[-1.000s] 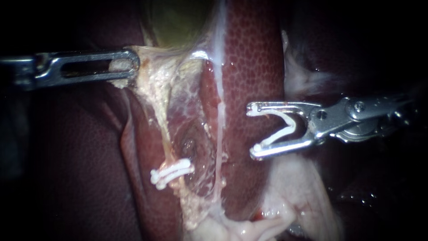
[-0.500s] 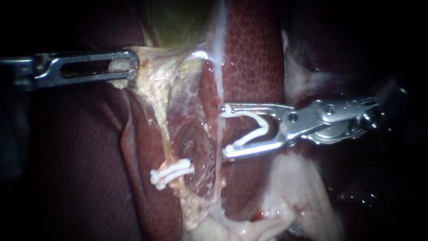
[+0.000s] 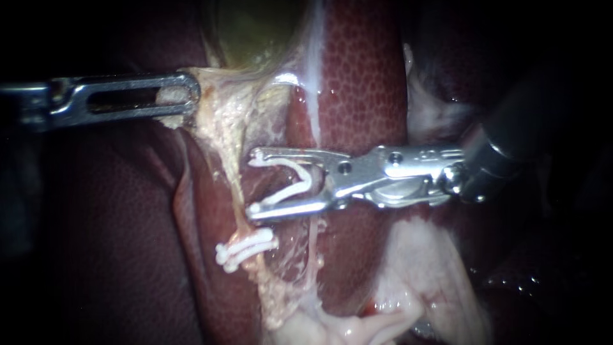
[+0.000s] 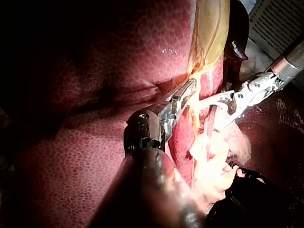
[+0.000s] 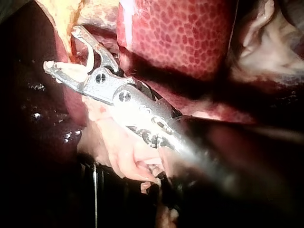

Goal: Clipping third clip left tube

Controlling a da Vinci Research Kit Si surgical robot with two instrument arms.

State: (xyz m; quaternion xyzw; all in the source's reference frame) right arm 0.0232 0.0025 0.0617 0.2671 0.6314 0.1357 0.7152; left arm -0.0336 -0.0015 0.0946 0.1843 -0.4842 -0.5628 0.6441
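The left tube (image 3: 235, 182) is a pale yellowish strand that runs down from the gallbladder (image 3: 255, 25). White clips (image 3: 246, 248) sit across its lower part. My right instrument (image 3: 251, 184) comes in level from the right. Its jaws stand wide apart and hold an open white clip (image 3: 290, 188) between them. Their tips reach the tube's right edge, just above the placed clips. I cannot tell whether the tube lies inside the clip. My left instrument (image 3: 185, 96) is shut on pale tissue at the gallbladder's lower end and holds it to the left. The right wrist view shows the loaded jaws (image 5: 61, 47).
Dark red liver (image 3: 361, 83) lies behind and to the right of the tubes. A thin whitish right tube (image 3: 313, 236) hangs under the right instrument's jaws. Pale fatty tissue (image 3: 415, 281) fills the lower right. In the left wrist view the right instrument (image 4: 223, 107) sits close beside the left jaws (image 4: 187, 92).
My right instrument has moved left across the liver and the thin right strand, carrying the open clip up to the left tube. The left instrument has held still.
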